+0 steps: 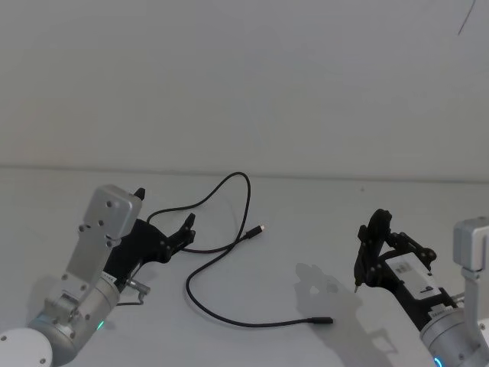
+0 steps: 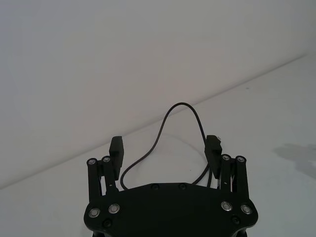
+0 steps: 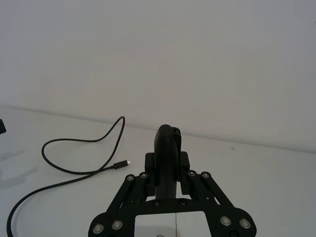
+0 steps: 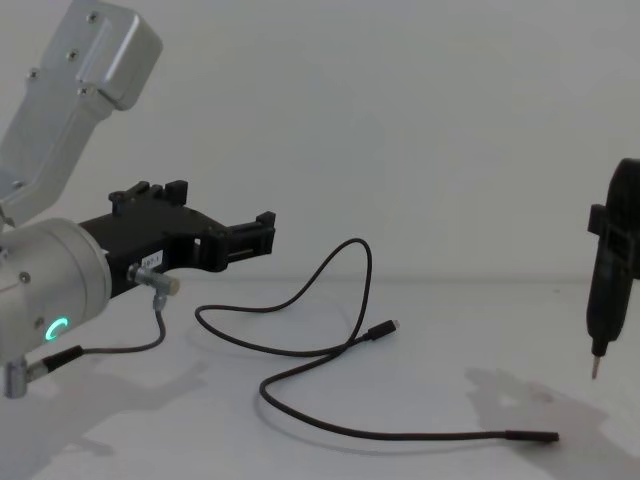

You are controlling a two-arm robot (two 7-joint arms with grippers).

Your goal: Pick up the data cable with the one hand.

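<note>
The data cable (image 1: 246,200) is a thin black cable lying in loose loops on the white table. Its silver-tipped plug (image 1: 260,228) is near the middle and its black plug (image 1: 324,320) is nearer the front. My left gripper (image 1: 164,208), black with a silver wrist and a green light, hovers open over the cable's left bend, holding nothing. In the left wrist view the cable (image 2: 180,105) arches ahead between the spread fingers (image 2: 117,146). From the chest the open left gripper (image 4: 225,215) is above the cable (image 4: 330,266). My right gripper (image 1: 357,284), at the right, is shut on a narrow, pointed black tool.
A short grey wire (image 4: 150,338) hangs off my left wrist. The white table (image 1: 321,222) meets a plain white wall (image 1: 244,92) behind. Shadows of the right arm fall on the table between the cable's black plug and the right gripper (image 4: 598,368).
</note>
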